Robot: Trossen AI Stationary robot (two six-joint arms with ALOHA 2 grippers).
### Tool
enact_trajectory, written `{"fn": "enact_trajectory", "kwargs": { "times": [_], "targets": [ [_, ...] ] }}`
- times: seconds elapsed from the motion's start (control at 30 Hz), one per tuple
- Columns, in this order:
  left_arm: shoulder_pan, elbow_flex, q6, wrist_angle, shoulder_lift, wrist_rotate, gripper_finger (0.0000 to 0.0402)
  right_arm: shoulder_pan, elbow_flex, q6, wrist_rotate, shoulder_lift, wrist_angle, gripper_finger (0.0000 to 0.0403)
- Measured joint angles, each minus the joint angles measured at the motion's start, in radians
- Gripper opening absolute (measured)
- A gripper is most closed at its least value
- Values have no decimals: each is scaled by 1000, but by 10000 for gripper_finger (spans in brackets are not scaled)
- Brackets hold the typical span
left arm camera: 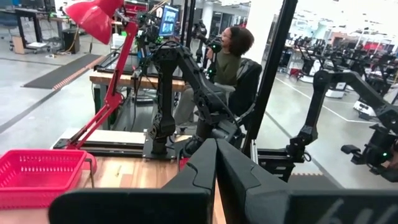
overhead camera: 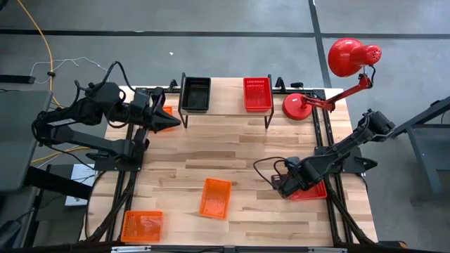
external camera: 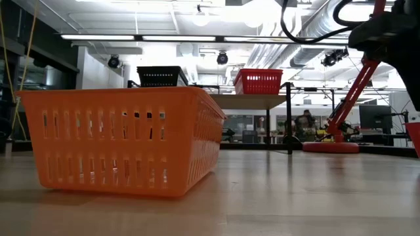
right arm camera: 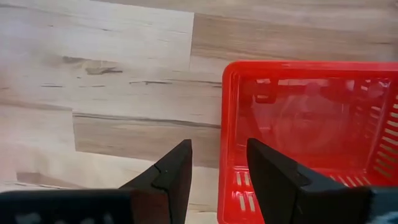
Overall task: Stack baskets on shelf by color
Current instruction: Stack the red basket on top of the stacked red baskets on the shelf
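Note:
On the shelf (overhead camera: 225,105) at the table's far edge stand a black basket (overhead camera: 195,93) and a red basket (overhead camera: 257,93). My right gripper (right arm camera: 217,149) is open above a pinkish-red basket (right arm camera: 311,118) at the table's right edge. One finger is outside its end wall (right arm camera: 227,124) and one inside. My left gripper (overhead camera: 176,123) is shut and hangs in the air near the shelf's left leg. Part of an orange basket (overhead camera: 166,110) shows beneath it. Two more orange baskets rest on the table, one near the middle (overhead camera: 215,197) and one at the near left corner (overhead camera: 142,226).
A red desk lamp (overhead camera: 337,77) stands at the far right corner, its base (overhead camera: 299,107) beside the shelf. A seated person (left arm camera: 233,62) shows beyond the table in the left wrist view. Bare wood (overhead camera: 211,151) lies between the shelf and the middle orange basket.

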Motion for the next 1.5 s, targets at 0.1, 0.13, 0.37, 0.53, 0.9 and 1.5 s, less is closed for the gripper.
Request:
{"fn": "enact_trajectory", "kwargs": {
  "times": [0.1,0.13,0.37,0.53,0.9,1.5],
  "targets": [
    [0,0,0,2,1,-11,0,0,0,0,-34,0,0,139],
    [0,0,-1,4,1,-14,0,0,0,-7,-55,0,0,139],
    [0,0,34,0,3,-77,0,-1,0,-4,-15,0,-43,139],
    [0,0,24,-3,3,-97,0,-3,0,6,0,0,-38,139],
    [0,0,31,-25,-8,-104,0,-5,0,48,14,0,-54,139],
    [0,0,-29,-80,-21,-96,0,-12,0,65,33,2,-32,139]
  ]
}}
